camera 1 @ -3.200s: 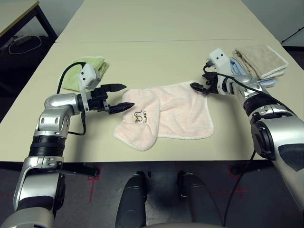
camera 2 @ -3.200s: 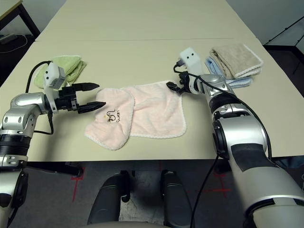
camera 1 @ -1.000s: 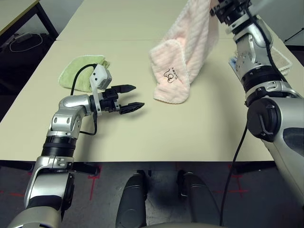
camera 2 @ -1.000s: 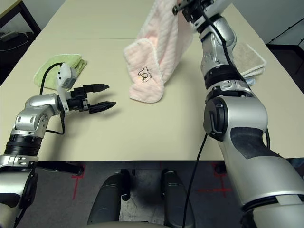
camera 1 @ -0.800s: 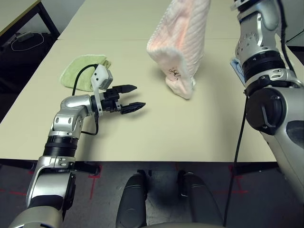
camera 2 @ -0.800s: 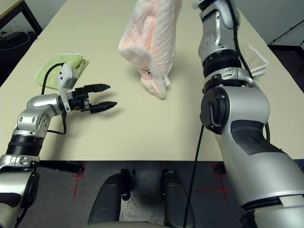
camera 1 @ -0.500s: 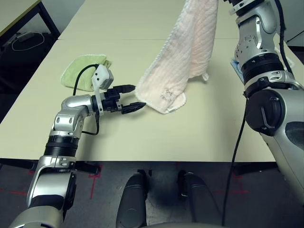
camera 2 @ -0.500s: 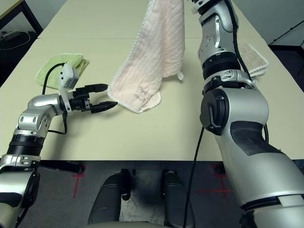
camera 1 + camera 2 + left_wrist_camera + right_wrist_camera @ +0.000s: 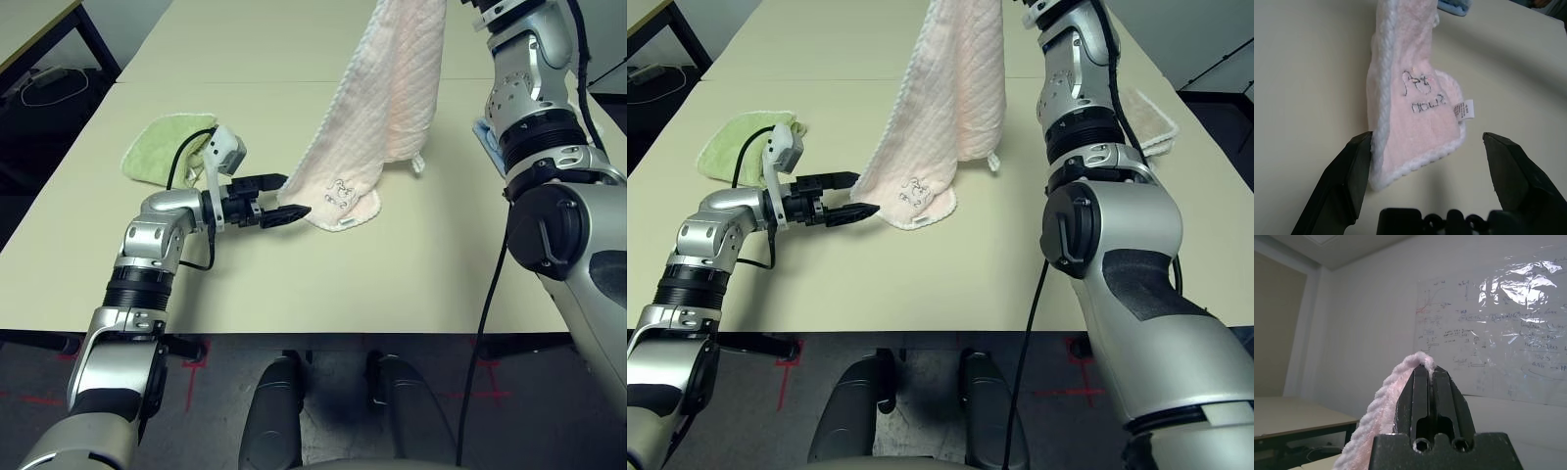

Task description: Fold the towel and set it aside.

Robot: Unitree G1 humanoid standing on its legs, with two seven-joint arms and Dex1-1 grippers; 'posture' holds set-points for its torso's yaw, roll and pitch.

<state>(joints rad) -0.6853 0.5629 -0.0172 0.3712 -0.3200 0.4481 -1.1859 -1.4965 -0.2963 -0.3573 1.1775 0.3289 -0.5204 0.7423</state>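
The pale pink towel [image 9: 392, 98] hangs from above the table, held by one stitched edge [image 9: 1382, 409] in my shut right gripper [image 9: 1428, 371], which is raised high. Its lowest corner [image 9: 341, 204] hangs just above the tabletop and shows the dark embroidered mark [image 9: 1418, 90] and the white tag [image 9: 1464, 108]. My left gripper [image 9: 295, 195] is open, low over the table, with that hanging corner [image 9: 1415, 132] between its spread fingers [image 9: 1349, 181]; I cannot tell whether they touch it.
A green folded towel [image 9: 167, 157] lies behind my left arm. Light blue [image 9: 485, 132] and beige [image 9: 1151, 113] folded towels lie at the right, behind my raised right arm [image 9: 524, 88]. The near table surface [image 9: 372, 284] is bare.
The towel has been lifted off the table by my right gripper, and now hangs with its corner just above the table. My left gripper has moved right and forward until its open fingers flank that corner.
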